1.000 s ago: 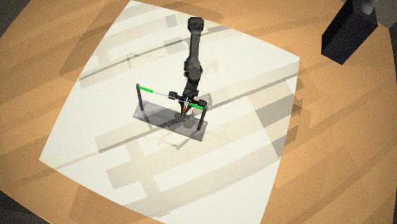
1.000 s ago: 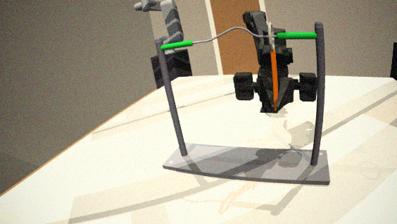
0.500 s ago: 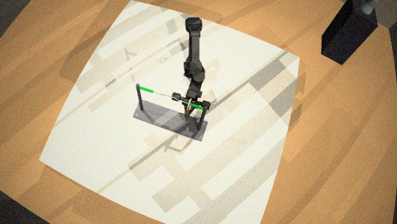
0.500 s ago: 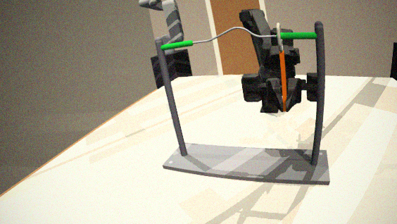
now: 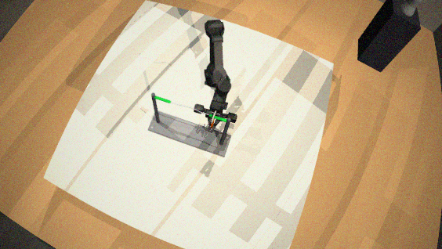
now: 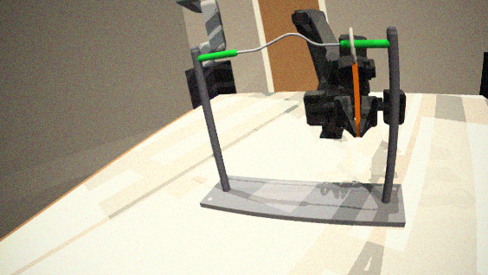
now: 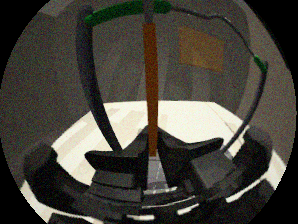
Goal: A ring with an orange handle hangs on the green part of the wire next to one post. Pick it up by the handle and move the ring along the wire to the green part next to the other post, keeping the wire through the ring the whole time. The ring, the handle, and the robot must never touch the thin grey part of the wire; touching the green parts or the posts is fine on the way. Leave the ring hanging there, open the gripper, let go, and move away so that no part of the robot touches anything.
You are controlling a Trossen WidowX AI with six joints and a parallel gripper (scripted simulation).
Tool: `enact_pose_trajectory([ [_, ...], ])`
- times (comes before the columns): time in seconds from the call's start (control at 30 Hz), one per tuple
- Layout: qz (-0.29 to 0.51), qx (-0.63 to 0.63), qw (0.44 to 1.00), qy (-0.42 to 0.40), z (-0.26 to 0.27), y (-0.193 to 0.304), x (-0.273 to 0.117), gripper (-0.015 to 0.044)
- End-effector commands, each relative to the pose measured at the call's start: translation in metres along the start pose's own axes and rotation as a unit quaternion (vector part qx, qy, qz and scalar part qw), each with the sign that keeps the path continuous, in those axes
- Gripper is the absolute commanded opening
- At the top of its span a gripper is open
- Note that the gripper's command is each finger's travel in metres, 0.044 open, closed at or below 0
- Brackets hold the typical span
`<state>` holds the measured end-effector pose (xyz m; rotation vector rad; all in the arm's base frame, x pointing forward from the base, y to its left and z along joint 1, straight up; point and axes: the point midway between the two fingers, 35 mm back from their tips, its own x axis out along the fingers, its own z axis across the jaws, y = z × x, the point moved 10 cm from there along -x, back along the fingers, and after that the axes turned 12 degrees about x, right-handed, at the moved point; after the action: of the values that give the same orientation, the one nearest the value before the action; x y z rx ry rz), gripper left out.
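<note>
Two fingers [image 6: 343, 116] clamp the orange handle [image 6: 356, 97] [image 7: 150, 85] — nearly together. Its ring [image 6: 351, 43] is at the right-hand green part [image 6: 373, 43] in the exterior view — beside the post [image 6: 392, 86].

In the wrist view, the pale ring's top, above the orange handle [image 7: 151, 90], is cut off by the upper edge. In the exterior view, black gripper fingers [image 6: 369, 117] partly show behind the handle; their contact surfaces are hidden. From above, the handle is too small to show its lower end clearly.
</note>
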<state>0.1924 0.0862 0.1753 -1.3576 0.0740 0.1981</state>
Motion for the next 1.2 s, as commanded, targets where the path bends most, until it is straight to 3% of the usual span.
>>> enact_pose_trajectory([
  [0.0, -0.002, 0.003, 1.000, 0.001, 0.001, 0.002, 0.001, -0.0150],
  [1.03, -0.002, 0.003, 1.000, 0.001, -0.002, 0.013, 0.003, -0.0150],
  [1.17, -0.001, 0.001, 1.000, -0.001, -0.001, 0.013, 0.004, -0.0045],
])
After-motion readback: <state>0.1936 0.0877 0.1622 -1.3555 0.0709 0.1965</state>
